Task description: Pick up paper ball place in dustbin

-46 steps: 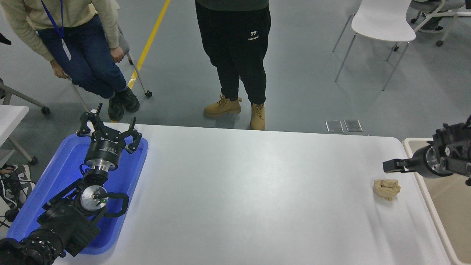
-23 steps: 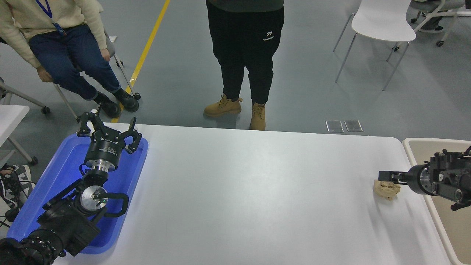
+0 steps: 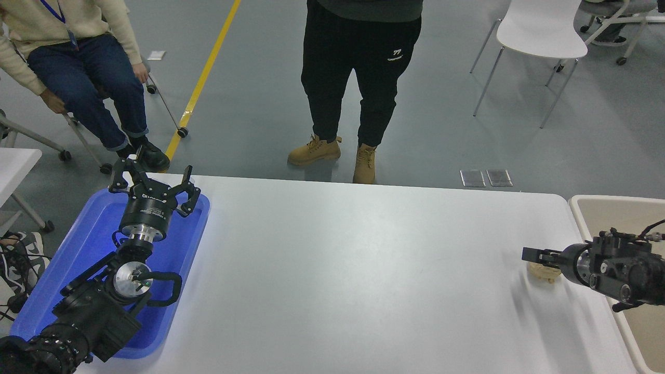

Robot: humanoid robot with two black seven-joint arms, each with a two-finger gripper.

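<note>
The tan paper ball [image 3: 544,274] lies on the white table [image 3: 353,259] near its right edge, mostly covered from above by my right gripper [image 3: 529,255]. That gripper reaches in from the right, low over the ball, and shows edge-on. The beige dustbin [image 3: 577,203] with its pale rim stands just off the table's right end, behind the right arm. My left gripper [image 3: 151,183] is open and empty, parked over the blue tray [image 3: 88,244] at the lower left.
A person in black trousers and tan boots [image 3: 358,78] stands at the table's far edge. Another person [image 3: 78,72] sits on a wheeled chair at the far left. A white chair [image 3: 540,31] stands at the back right.
My right gripper has moved down and to the left, from above the ball's far right to right over it. The seated person has shifted left; the standing person has leaned slightly right.
</note>
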